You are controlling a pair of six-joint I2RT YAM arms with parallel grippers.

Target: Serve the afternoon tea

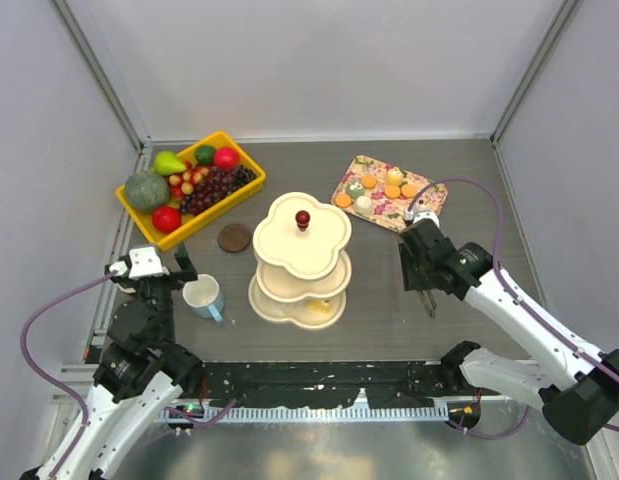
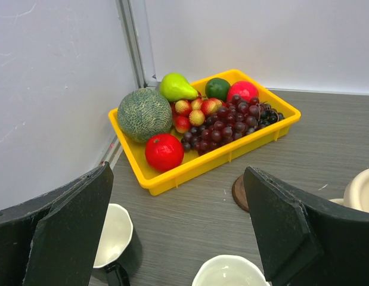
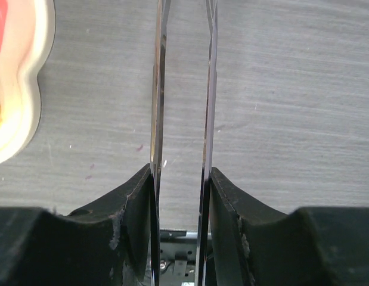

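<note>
The cream three-tier stand (image 1: 289, 248) with its red knob (image 1: 303, 217) stands mid-table, with a yellow pastry (image 1: 320, 310) on its bottom tier. Colourful pastries and orange biscuits (image 1: 381, 187) lie on the floral tray. The pale blue mug (image 1: 203, 296) stands left of the stand. My left gripper (image 1: 172, 279) is open and empty just above it. In the left wrist view, the dark mug (image 2: 115, 238) and the pale mug's rim (image 2: 230, 271) lie below the open fingers (image 2: 273, 226). My right gripper (image 1: 421, 272) is shut on metal tongs (image 3: 158, 89), which point down at the bare table right of the stand.
A yellow bin of fruit (image 1: 136, 207) sits at the back left. A brown coaster (image 1: 234, 237) lies between the bin and the stand. The floral tray (image 1: 426, 207) is at the back right. White walls enclose the table on three sides.
</note>
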